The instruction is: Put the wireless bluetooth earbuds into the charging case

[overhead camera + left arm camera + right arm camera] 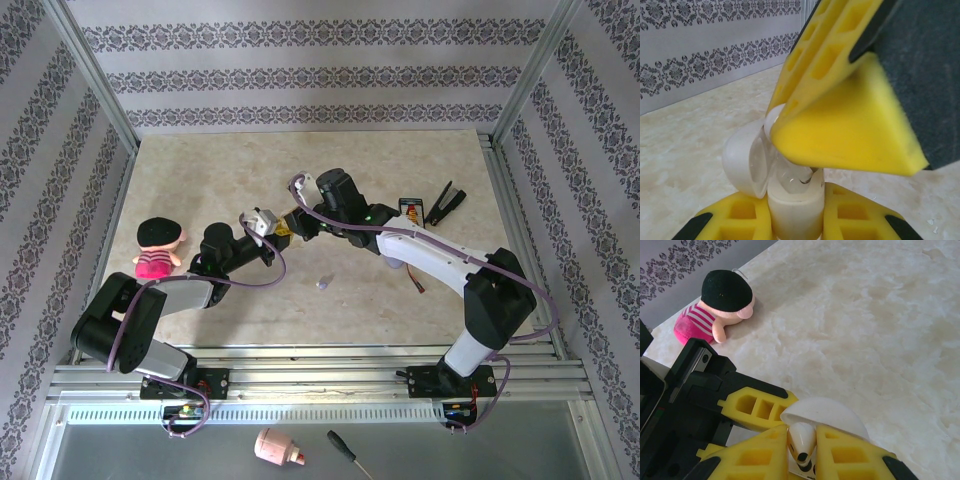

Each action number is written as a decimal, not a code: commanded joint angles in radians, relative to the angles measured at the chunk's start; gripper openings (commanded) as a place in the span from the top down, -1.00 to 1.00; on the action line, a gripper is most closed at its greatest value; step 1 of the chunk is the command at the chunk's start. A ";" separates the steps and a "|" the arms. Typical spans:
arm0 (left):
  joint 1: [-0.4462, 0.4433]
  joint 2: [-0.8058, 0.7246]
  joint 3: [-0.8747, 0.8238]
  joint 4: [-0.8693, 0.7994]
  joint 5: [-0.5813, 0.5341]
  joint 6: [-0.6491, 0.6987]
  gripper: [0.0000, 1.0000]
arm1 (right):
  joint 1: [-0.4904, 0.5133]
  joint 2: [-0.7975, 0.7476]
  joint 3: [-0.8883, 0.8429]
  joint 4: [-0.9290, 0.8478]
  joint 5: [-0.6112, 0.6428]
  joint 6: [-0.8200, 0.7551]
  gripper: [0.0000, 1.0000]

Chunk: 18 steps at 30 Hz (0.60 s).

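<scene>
My left gripper (796, 223) was clamped on the charging case (794, 202), with the body upright between my fingers and the lid (742, 160) swung open to one side. My right gripper (802, 452) was closed on a whitish earbud (802, 436), pinched across its body and sitting right at the case's mouth, just beside the lid rim. I couldn't tell whether it was touching the well, because my own fingers blocked the view. A lilac earbud (323, 284) lay loose on the table, on the arm-base side of the case and well apart from it.

Handling, my read: the bud looked tiny, light and glossy-hard – slippery, and likely to rotate or pop out if squeezed off-centre. Best hold is across the fat part, leaving the end that seats free. The case looked light and rounded too, so it could twist in the grip – hold low on the body, clear of the hinge. The hinge is probably the fragile bit.
</scene>
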 commanded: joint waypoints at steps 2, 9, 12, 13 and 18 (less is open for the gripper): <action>-0.014 -0.002 0.036 0.044 -0.033 -0.062 1.00 | 0.006 -0.023 -0.029 -0.002 0.032 -0.022 0.66; -0.015 -0.009 0.040 0.049 -0.041 -0.101 1.00 | 0.006 -0.027 -0.051 0.008 0.048 -0.022 0.66; -0.014 -0.008 0.043 0.063 -0.045 -0.130 1.00 | 0.005 -0.028 -0.064 0.016 0.057 -0.014 0.66; -0.014 -0.006 0.045 0.067 -0.040 -0.133 1.00 | 0.005 -0.028 -0.066 0.016 0.053 -0.014 0.66; -0.015 0.001 0.048 0.075 -0.025 -0.129 1.00 | 0.008 -0.024 -0.066 0.017 0.028 -0.001 0.67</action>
